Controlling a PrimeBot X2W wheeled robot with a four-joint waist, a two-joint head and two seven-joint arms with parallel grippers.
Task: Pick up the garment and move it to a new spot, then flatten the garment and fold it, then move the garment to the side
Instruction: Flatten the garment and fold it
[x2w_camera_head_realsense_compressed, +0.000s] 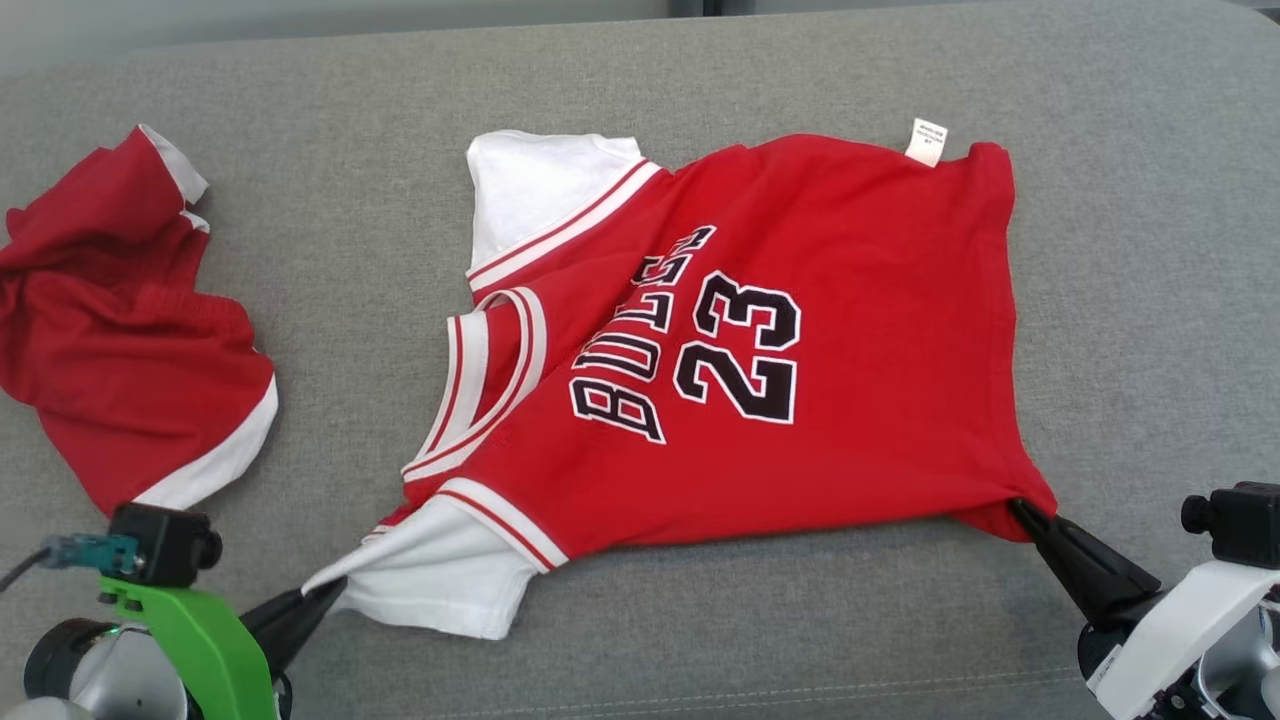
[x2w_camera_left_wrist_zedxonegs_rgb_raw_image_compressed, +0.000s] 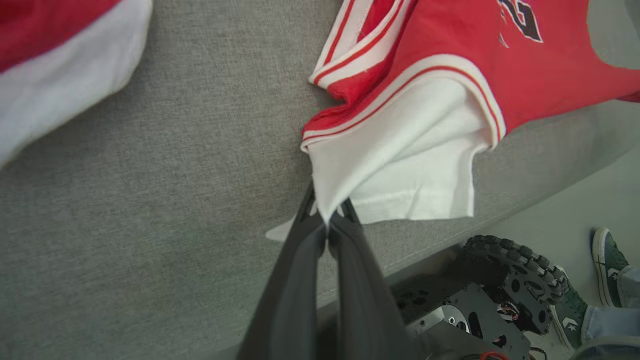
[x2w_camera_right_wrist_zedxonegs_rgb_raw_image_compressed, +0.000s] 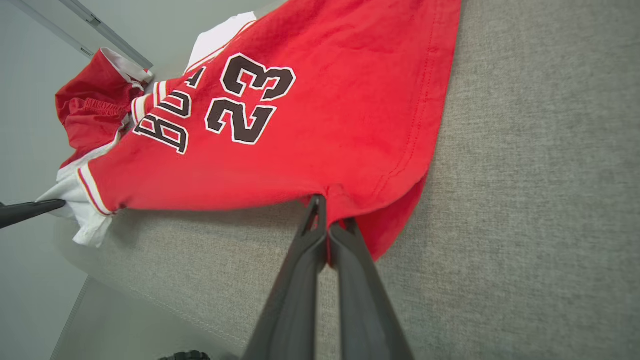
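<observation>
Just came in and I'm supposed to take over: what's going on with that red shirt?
The robot has the red number 23 jersey lying on the grey cushion. Its left pincer is shut on the white sleeve and its right pincer on a hem corner, holding the near edge between them. Not folded yet. A second red garment lies crumpled at the left, untouched.

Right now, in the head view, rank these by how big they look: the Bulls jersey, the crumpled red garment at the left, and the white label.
1. Bulls jersey: largest by far.
2. crumpled red garment: clearly smaller, though bunched up and cut off by the view's left edge.
3. white label at the jersey's far edge: tiny.
</observation>
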